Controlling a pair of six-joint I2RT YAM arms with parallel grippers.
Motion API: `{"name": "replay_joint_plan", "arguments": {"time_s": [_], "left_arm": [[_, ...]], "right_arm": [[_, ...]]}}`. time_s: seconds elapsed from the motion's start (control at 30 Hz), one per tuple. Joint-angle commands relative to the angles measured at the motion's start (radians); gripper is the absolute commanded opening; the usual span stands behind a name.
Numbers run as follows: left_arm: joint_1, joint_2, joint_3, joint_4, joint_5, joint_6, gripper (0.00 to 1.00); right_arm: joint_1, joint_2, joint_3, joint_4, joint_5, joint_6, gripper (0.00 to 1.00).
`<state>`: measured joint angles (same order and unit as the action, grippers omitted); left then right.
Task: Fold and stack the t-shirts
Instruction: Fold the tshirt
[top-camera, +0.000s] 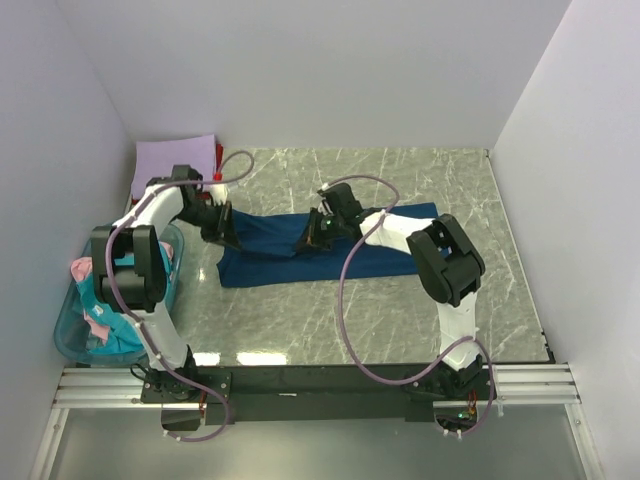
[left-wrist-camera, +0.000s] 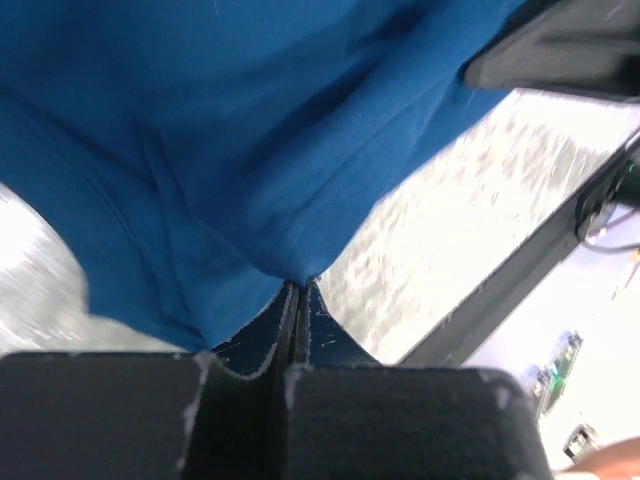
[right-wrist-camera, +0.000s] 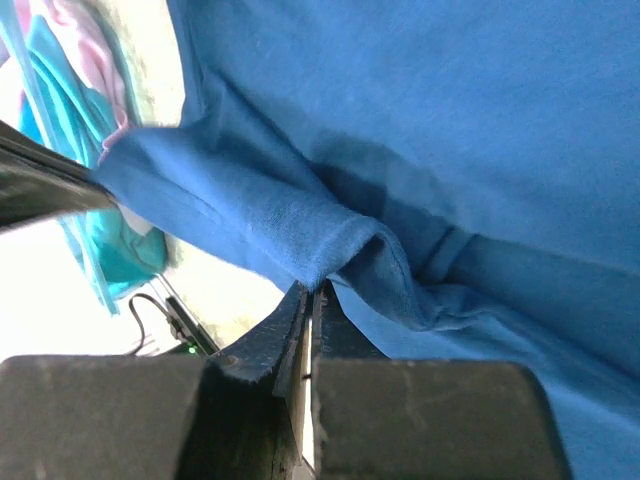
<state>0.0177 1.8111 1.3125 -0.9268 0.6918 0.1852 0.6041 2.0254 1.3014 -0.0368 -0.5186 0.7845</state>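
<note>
A dark blue t-shirt (top-camera: 290, 255) lies spread across the middle of the marble table (top-camera: 400, 310). My left gripper (top-camera: 222, 233) is at its left end, shut on a pinch of the blue cloth (left-wrist-camera: 298, 283). My right gripper (top-camera: 312, 236) is over the shirt's middle, shut on a raised fold of the same cloth (right-wrist-camera: 316, 287). The shirt (right-wrist-camera: 480, 130) fills most of the right wrist view. A folded lavender t-shirt (top-camera: 176, 160) lies at the back left corner, with a bit of red cloth (top-camera: 217, 175) beside it.
A translucent blue basket (top-camera: 62, 345) stands at the left table edge, holding teal (top-camera: 103, 300) and pink (top-camera: 82, 268) shirts. White walls close in the left, back and right. The arm bases and a metal rail (top-camera: 320, 380) run along the near edge.
</note>
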Motion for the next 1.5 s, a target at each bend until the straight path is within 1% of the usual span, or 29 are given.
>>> {"name": "replay_joint_plan", "arguments": {"time_s": [0.0,0.17,0.27,0.5,0.73,0.93,1.23,1.47], "left_arm": [[-0.004,0.034,0.115,0.008,0.054,-0.026,0.01],[-0.004,0.122,0.243,0.028,0.055,-0.064,0.01],[-0.004,0.162,0.283,0.040,0.057,-0.082,0.01],[-0.002,0.201,0.309,0.134,0.071,-0.131,0.01],[-0.002,0.247,0.363,0.166,0.067,-0.173,0.01],[-0.007,0.254,0.363,0.164,0.071,-0.173,0.01],[-0.001,0.188,0.295,0.080,0.048,-0.115,0.01],[0.040,0.179,0.237,0.040,0.015,-0.081,0.01]], "right_arm": [[-0.026,-0.034,0.022,0.034,-0.034,0.004,0.00],[-0.047,0.010,0.056,0.069,-0.072,0.028,0.00],[-0.059,0.039,0.079,0.078,-0.086,0.042,0.00],[-0.079,0.079,0.099,0.101,-0.104,0.071,0.00],[-0.090,0.067,0.079,0.121,-0.103,0.081,0.00],[-0.093,0.064,0.072,0.127,-0.120,0.090,0.00],[-0.096,0.035,0.041,0.112,-0.150,0.099,0.00],[-0.096,0.030,0.024,0.054,-0.133,0.058,0.00]]}}
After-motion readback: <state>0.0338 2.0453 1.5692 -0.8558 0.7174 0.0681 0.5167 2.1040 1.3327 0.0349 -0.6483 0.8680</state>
